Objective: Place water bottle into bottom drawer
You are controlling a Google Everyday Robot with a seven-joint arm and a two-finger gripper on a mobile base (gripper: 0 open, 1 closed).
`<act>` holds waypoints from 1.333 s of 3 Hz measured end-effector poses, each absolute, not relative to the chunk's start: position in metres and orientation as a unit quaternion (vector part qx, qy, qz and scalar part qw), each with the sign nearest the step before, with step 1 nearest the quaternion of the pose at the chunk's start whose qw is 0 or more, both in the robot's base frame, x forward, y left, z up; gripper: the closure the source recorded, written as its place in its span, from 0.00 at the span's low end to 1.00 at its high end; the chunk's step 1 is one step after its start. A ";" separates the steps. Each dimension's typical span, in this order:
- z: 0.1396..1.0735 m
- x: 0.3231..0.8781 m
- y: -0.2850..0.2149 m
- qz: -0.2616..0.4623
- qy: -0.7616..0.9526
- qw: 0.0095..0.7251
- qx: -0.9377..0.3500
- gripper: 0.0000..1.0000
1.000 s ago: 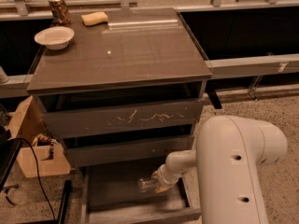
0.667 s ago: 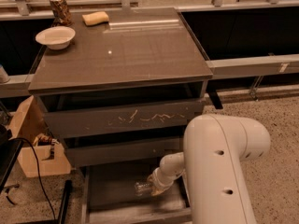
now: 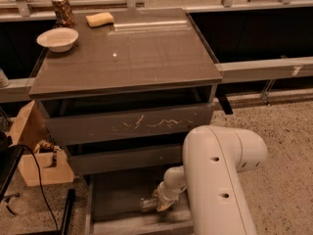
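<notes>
Your end effector point(image 3: 157, 203) is hanging low inside the pulled-out bottom drawer point(image 3: 110, 207), at the tip of the white arm point(image 3: 220, 175) that is filling the lower right of your view. The water bottle point(image 3: 146, 203) is lying roughly on its side right at the end effector's tip, over the right half of the drawer's tray. The end effector is pinching it, but you cannot tell whether the bottle is touching the drawer floor. Above it, the plain middle drawer point(image 3: 122, 159) is sitting pushed in, and the scratched top drawer point(image 3: 132, 124) is showing a dark gap over its front. On the tabletop point(image 3: 137, 58), a white bowl point(image 3: 57, 38), a patterned can point(image 3: 62, 11) and a yellowish sponge point(image 3: 100, 19) are sitting near the back left. A cardboard box point(image 3: 29, 146) is standing on the floor just left of the drawers.
</notes>
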State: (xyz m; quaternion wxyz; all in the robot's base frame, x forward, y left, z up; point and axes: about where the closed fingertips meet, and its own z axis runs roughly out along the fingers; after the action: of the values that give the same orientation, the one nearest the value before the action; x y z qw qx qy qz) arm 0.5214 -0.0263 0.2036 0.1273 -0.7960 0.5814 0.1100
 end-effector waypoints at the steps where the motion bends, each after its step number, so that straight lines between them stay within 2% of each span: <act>1: 0.187 0.520 -0.031 0.116 0.588 0.126 -0.791 1.00; 4: 0.165 0.518 -0.047 0.157 0.599 0.173 -0.766 1.00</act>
State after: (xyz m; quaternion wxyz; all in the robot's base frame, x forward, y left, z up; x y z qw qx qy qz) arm 0.5183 -0.0469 0.1654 0.1732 -0.7659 0.5991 0.1566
